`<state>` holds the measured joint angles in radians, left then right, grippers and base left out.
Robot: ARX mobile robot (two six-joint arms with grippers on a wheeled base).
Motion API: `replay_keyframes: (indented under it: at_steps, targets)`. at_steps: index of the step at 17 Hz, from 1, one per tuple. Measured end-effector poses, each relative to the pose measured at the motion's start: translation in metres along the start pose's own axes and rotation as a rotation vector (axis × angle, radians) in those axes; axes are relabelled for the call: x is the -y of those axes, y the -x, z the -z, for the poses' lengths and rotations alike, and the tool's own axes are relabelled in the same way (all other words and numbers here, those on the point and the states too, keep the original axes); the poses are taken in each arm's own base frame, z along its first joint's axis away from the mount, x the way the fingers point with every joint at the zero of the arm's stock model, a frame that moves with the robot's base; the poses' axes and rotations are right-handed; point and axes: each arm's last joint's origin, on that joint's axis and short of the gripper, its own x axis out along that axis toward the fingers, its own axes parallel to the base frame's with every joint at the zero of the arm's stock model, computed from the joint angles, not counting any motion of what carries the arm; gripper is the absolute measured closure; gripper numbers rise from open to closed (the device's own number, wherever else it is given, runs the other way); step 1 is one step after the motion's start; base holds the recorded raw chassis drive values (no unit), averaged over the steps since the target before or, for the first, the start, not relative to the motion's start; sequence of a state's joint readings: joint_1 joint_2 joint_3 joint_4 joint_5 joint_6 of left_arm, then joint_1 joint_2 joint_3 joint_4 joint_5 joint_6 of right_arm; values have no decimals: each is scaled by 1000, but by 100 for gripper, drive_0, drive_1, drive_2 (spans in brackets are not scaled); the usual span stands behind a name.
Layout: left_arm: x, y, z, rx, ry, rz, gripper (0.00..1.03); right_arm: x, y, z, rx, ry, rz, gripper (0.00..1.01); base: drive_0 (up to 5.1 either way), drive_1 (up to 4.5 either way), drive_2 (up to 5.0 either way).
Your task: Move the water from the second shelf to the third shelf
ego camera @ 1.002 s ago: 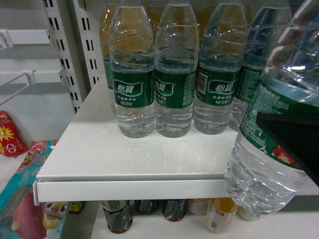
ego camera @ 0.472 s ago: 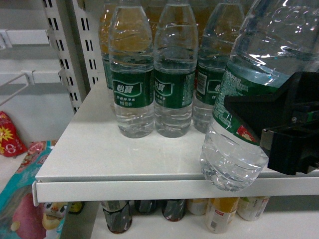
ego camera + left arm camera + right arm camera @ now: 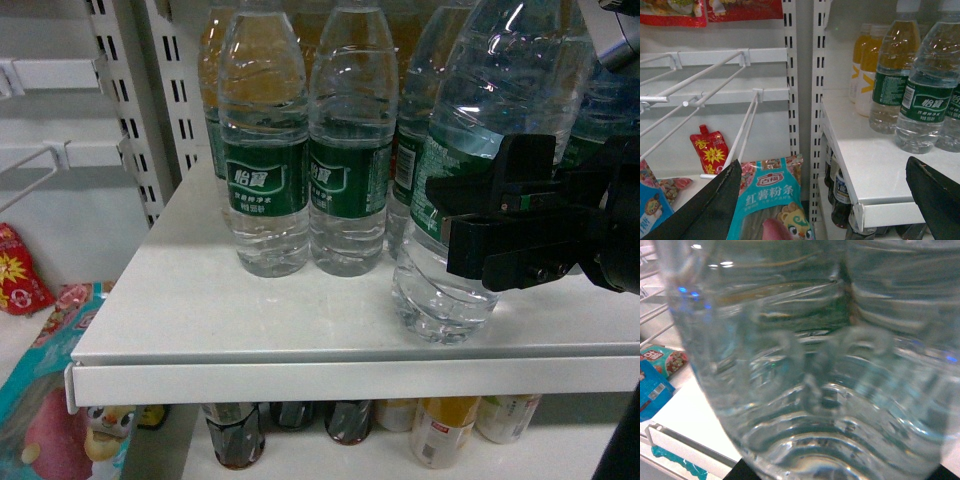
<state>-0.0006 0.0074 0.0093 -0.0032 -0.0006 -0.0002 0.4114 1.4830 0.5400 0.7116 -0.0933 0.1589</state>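
Note:
The water (image 3: 470, 100) is a clear ribbed bottle with a green label. It stands nearly upright with its base down at the white shelf (image 3: 250, 310), near the front edge and in front of the right part of the stocked row. My right gripper (image 3: 472, 226) is shut on its label band from the right. In the right wrist view the water (image 3: 805, 365) fills the frame, with dark fingertips (image 3: 747, 472) at the bottom edge. My left gripper (image 3: 824, 167) hangs open left of the shelf (image 3: 875, 165) with nothing between its fingers. It does not show in the head view.
Two matching water bottles (image 3: 265, 170) (image 3: 350, 170) stand just left of the held one, with more bottles behind. Dark bottles (image 3: 235, 430) sit on the shelf below. A slotted upright (image 3: 130, 100), wire racks (image 3: 715, 75) and snack bags (image 3: 775, 200) lie to the left.
The bottle has gone from tilted and hanging off the shelf's front right to upright over the shelf, moving left and inward with my right gripper. Its base now sits down at the surface.

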Motion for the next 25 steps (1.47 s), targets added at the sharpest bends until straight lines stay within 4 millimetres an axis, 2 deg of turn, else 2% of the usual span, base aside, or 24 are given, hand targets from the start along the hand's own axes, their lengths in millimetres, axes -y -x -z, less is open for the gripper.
replay_keyframes:
  at_steps: [11,14,25]
  targets:
    - [0,0,0,0,0,0,5,3,-31,-9,4,35,73,62,0,0,0]
    - [0,0,0,0,0,0,5,5,-36,-4,-36,53,79,62,0,0,0]
    - [0,0,0,0,0,0,5,6,-41,-1,-57,62,97,62,0,0,0]
